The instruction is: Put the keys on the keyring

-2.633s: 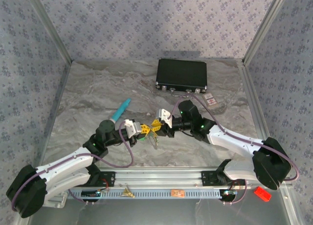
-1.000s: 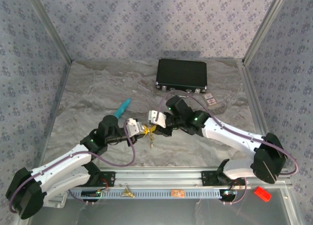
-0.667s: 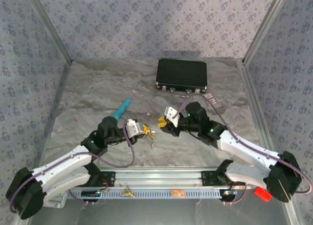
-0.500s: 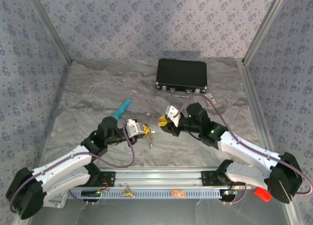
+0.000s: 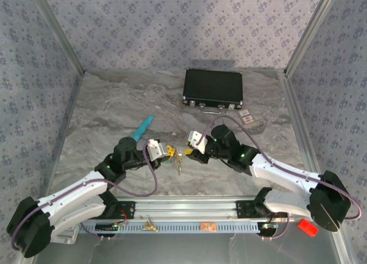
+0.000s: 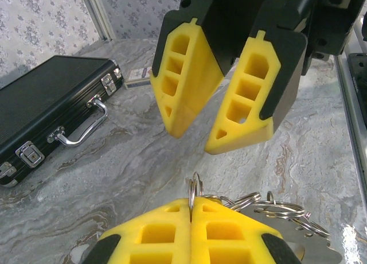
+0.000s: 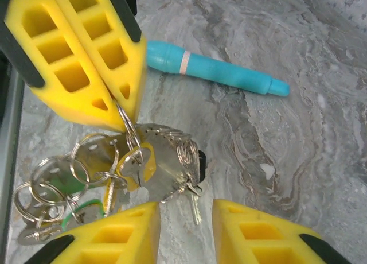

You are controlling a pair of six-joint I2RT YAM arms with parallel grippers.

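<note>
Bunching silver and yellow-headed keys [image 7: 165, 162], the keyring [image 6: 191, 189] is clamped by left gripper [image 7: 121, 106]; right gripper [image 6: 202, 135] jaws apart.

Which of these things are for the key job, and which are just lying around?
For the job: the keys, the keyring nipped in the shut left pincer, the open right pincer.
Just lying about: the teal tube, the black case.

Matt yellow plastic pads [image 6: 183, 74], smooth, on the right end effector [image 6: 195, 140]. Just ahead of its tips, polished metal — thin keyring [image 7: 127, 126] wire, flat keys [image 7: 166, 169]. Farther ahead, glossy plastic tube [image 7: 212, 66]; smooth marbled table [image 7: 298, 149].
</note>
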